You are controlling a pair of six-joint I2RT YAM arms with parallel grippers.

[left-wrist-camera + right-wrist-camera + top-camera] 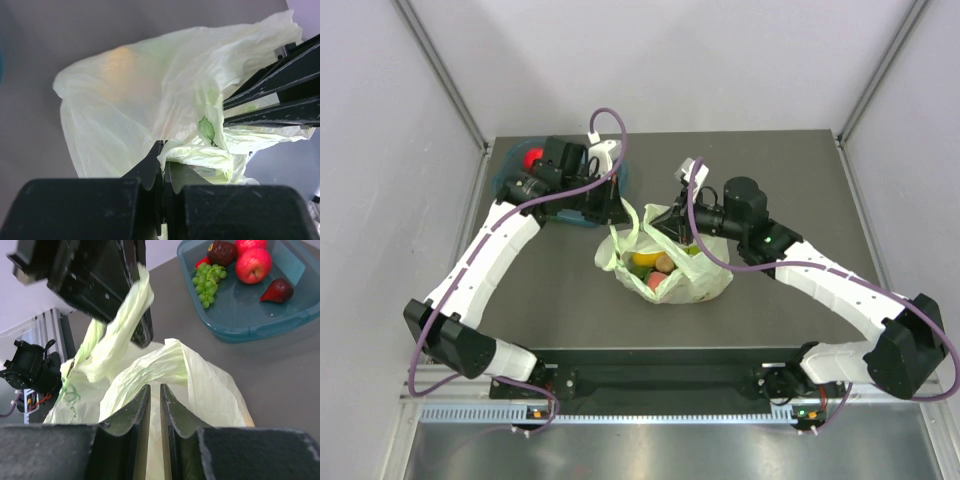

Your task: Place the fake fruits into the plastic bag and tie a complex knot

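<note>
Left gripper (pixel 162 167) is clamped shut on a fold of the plastic bag (pixel 695 280), which sits mid-table at 5 o'clock from that claw in the top view, with the fake fruits (pixel 655 262) inside. Right gripper (pixel 155 405), narrowed to a slit, stands at the bag's 12 o'clock rim. Whether it pinches film cannot be told.

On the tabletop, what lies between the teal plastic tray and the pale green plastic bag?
Nothing: the right wrist view shows bare dark tabletop between the teal plastic tray and the pale green plastic bag.
</note>
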